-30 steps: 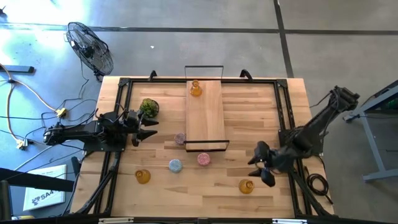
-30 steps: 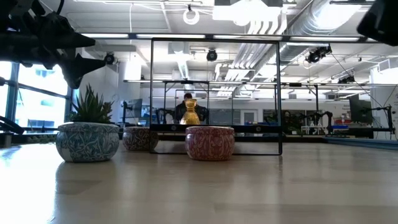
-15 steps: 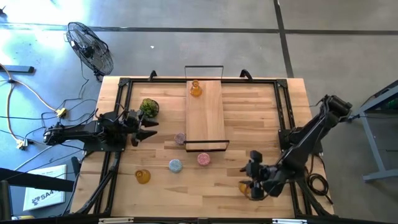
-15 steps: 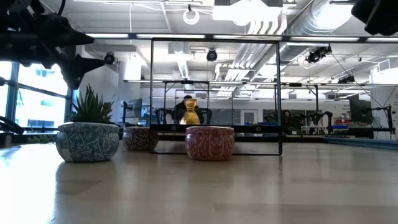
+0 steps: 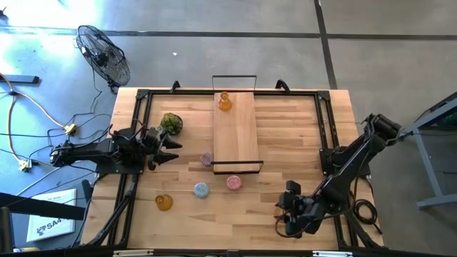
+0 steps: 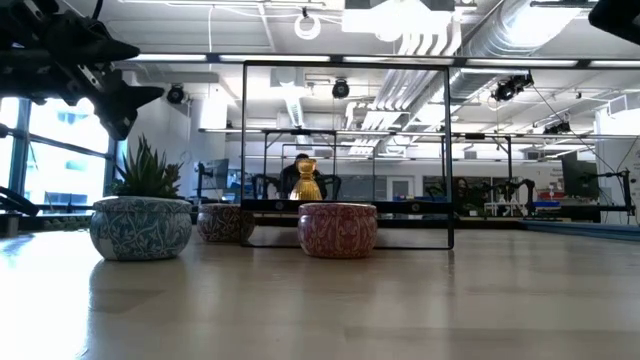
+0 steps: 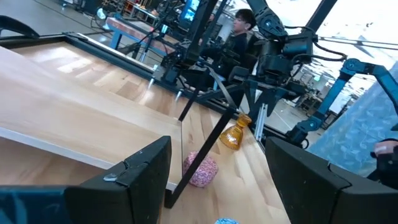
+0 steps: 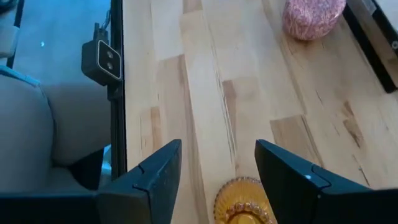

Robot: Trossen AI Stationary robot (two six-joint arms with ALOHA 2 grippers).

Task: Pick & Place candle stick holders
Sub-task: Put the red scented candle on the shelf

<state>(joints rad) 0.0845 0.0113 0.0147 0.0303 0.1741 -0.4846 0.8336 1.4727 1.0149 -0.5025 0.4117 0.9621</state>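
The right hand (image 8: 217, 180) is held spread over 1 amber holder (image 8: 244, 200) on the desk (image 8: 205, 93), seemingly untouched; the left hand (image 5: 168, 150) waits spread.

Six small glass candle stick holders, all upright. One amber-orange bulbous holder (image 5: 225, 102) stands at the far end of the raised wooden board; a second (image 5: 163, 203) near the tabletop's front left; a third (image 8: 244, 202) at front right. Two pink low round holders (image 5: 207, 158) (image 5: 233, 183) flank the board's near end; the light-blue low round holder (image 5: 201, 190) lies just beside them.
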